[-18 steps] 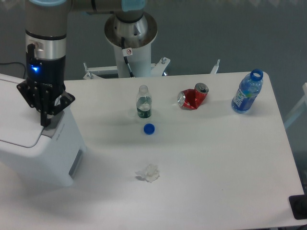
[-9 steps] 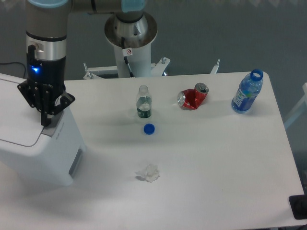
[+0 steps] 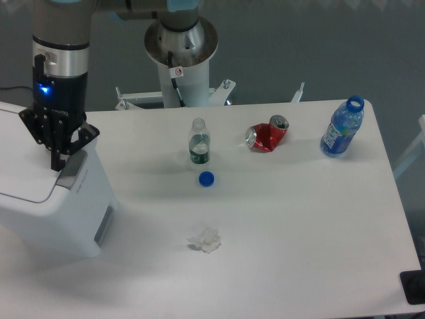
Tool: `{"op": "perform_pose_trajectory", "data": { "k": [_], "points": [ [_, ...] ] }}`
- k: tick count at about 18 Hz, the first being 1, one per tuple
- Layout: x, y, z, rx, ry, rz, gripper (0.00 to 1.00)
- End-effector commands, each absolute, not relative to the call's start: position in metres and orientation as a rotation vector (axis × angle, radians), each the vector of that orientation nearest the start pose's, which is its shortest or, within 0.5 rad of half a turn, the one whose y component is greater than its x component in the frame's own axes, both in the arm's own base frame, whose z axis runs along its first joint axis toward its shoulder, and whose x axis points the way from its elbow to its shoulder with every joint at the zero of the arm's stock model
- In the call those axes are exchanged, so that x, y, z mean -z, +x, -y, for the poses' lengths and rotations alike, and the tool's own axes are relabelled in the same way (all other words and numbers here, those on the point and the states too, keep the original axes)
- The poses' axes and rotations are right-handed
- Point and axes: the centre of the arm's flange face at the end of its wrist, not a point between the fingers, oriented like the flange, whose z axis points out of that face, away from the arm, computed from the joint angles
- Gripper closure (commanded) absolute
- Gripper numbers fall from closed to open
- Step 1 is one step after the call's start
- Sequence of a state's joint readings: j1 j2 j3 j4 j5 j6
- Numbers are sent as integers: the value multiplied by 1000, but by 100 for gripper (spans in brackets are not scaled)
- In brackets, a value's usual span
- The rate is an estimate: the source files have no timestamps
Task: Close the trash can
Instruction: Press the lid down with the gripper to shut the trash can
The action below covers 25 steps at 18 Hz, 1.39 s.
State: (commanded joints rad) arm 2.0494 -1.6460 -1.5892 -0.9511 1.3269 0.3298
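Observation:
The trash can [image 3: 63, 212] is a big white boxy bin on the table's left side, partly cut off by the frame edge. Its flat white lid [image 3: 20, 156] lies down on the body. A grey latch strip [image 3: 72, 170] runs along the lid's right edge, and a grey panel [image 3: 103, 226] shows on the side. My gripper [image 3: 58, 164] hangs tilted over the lid's right edge, just left of the latch strip. Its fingers are pressed together with nothing between them. Whether the tips touch the lid I cannot tell.
A small clear bottle [image 3: 198, 141] stands mid-table with a blue cap [image 3: 206, 178] in front of it. A crushed red soda can [image 3: 266, 135] and an open blue bottle [image 3: 342, 126] sit to the right. A crumpled tissue [image 3: 205, 240] lies nearer the front. The robot base [image 3: 180, 53] stands behind.
My gripper has risen a little and shifted slightly left, off the grey latch strip. The trash can and the other objects have not moved.

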Motion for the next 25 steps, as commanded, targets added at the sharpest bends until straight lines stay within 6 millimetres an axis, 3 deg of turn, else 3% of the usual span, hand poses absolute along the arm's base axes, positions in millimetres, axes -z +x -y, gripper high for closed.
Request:
{"op": "perform_pose_trajectory", "data": {
  "k": [9, 25],
  "points": [
    [-501, -118, -572, 32, -2589, 106, 96],
    [-498, -123, -573, 33, -2594, 115, 96]
  ]
}}
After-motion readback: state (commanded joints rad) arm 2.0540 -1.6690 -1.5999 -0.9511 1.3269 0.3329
